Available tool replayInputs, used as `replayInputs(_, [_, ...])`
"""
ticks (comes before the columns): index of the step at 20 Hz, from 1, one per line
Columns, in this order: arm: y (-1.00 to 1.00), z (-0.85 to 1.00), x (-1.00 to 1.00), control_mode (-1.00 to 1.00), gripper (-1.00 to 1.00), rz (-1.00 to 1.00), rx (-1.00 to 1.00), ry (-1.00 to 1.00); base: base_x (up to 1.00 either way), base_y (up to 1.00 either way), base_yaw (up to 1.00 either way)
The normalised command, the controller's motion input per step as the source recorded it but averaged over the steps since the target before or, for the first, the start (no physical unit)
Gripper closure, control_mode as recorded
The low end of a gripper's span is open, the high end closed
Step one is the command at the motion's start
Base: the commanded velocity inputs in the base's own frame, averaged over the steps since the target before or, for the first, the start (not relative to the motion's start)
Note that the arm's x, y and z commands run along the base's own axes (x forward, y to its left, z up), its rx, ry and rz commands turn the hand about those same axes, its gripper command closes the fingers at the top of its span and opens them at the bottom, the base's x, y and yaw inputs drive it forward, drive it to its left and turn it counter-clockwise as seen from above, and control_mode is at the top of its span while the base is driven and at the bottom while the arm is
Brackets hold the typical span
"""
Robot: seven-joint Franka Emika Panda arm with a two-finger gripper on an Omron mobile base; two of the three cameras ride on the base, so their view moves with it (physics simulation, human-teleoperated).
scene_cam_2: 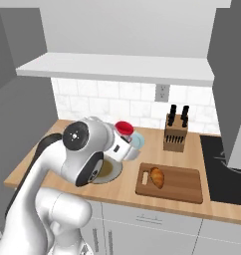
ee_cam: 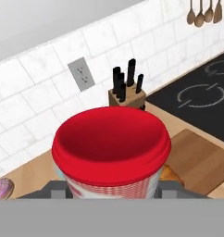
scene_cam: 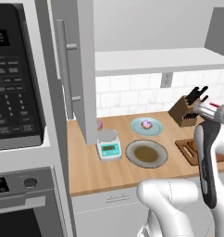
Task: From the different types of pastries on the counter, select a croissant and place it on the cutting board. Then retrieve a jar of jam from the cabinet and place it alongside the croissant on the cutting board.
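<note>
hand view: claw clamped on jar of jam | right base view: croissant on cutting board

No text can be read anywhere. The microwave keypad at upper left carries only blurred marks. The scale display at centre is too small to make out.

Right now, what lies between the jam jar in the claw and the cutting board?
In the right base view, the edge of the light-blue plate and bare counter separate the jar of jam, held aloft in the claw, from the cutting board, where the croissant already lies.
</note>
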Motion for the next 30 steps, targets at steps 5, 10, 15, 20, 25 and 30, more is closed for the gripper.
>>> replayInputs(5, [-0.37,-0.07,0.0,-1.0,1.0,0.0,0.0,0.04,0.0,0.0,0.0])
replayInputs(10, [-0.45,-0.09,0.03,-1.0,1.0,0.06,0.0,-0.01,0.0,0.0,0.0])
replayInputs(15, [-0.35,-0.18,0.09,-1.0,1.0,0.15,0.0,0.0,0.0,0.0,0.0])
replayInputs(20, [-0.29,-0.1,0.04,-1.0,1.0,0.15,0.0,0.0,0.0,0.0,0.0])
replayInputs(25, [-0.37,-0.07,-0.03,-1.0,1.0,0.07,0.0,0.01,0.0,0.0,0.0])
replayInputs(30, [-0.33,-0.11,-0.01,-1.0,1.0,0.03,0.0,0.0,0.0,0.0,0.0])
